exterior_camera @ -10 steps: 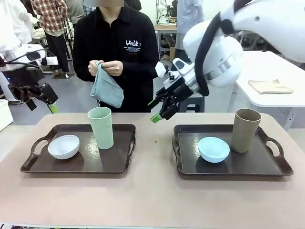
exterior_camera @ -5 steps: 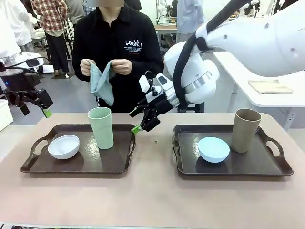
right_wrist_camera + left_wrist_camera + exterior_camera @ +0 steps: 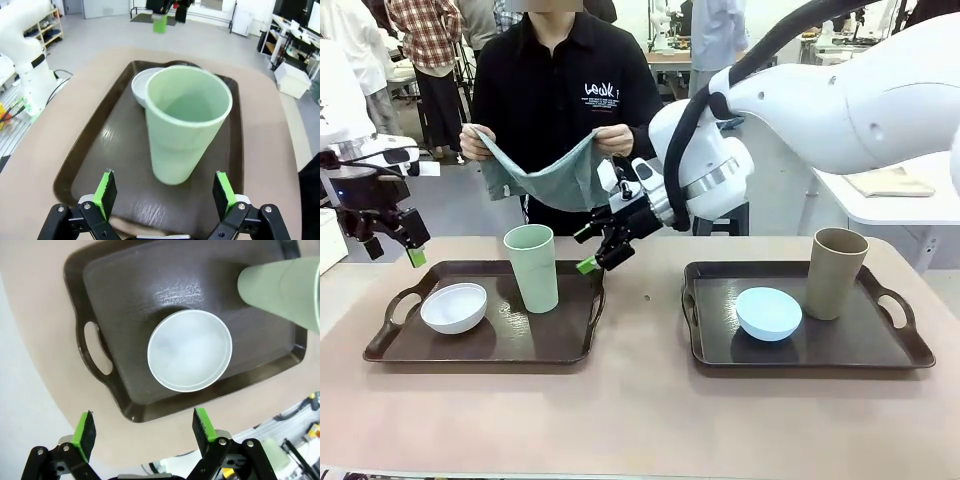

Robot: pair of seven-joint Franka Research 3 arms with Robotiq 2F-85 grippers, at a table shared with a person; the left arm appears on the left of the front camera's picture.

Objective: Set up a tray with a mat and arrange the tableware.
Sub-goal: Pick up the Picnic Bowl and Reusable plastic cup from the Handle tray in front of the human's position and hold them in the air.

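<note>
In the front view, the right end effector [image 3: 590, 250] is reaching across the middle. A second ago it was hanging over the gap between the trays; now it is hovering at the far right corner of the left tray [image 3: 480, 357], just beside the pale green cup [image 3: 532, 267], with its jaws spread wide and empty. The person at the far side is stretching out the cloth [image 3: 555, 180], which was bunched in both hands a moment earlier, so the mat seems to be getting readied. The left end effector [image 3: 392, 250] is hanging wide and empty beyond the tray's far left corner, slightly lower than before. The white bowl [image 3: 454, 306] is sitting left of the cup on that tray. On the worktop [image 3: 640, 420], the right tray [image 3: 800, 362] is carrying the light blue bowl [image 3: 768, 312] and the tan cup [image 3: 836, 272].

In the left wrist view, the left end effector [image 3: 144, 426] is looking down with parted fingers at the white bowl [image 3: 190, 350], well apart from it.

In the right wrist view, the right end effector [image 3: 165, 192] is framing the pale green cup [image 3: 185, 120] between its open fingers without touching it. Judging by this, it is lining up to lift the cup, probably to clear the tray for the mat.
</note>
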